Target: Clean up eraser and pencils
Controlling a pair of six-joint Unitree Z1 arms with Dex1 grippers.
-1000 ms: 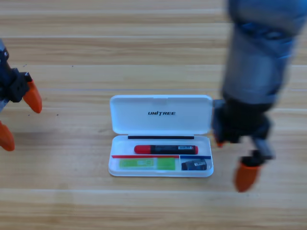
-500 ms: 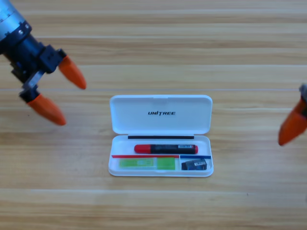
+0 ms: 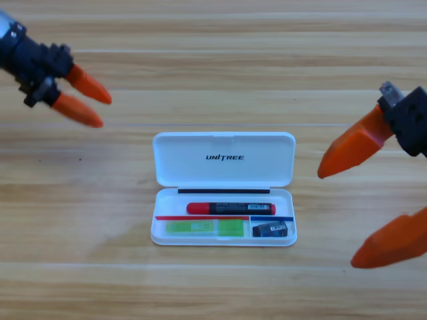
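The white case (image 3: 224,160) lies open at the table's middle, lid folded back. Its tray holds the red-capped pencil (image 3: 230,208) in the upper slot. Below it lie the green pencil (image 3: 204,228) at the left and the dark eraser (image 3: 270,229) at the right. My left gripper (image 3: 100,111) hangs at the upper left, well away from the case, its orange jaws a small gap apart and holding nothing. At the right edge my right gripper (image 3: 337,217) stands open, jaws spread wide, empty, to the right of the case.
The wooden table (image 3: 213,60) stretches all around the case.
My left gripper's jaws have narrowed and it has shifted slightly up. My right gripper has risen higher above the table, jaws wide apart.
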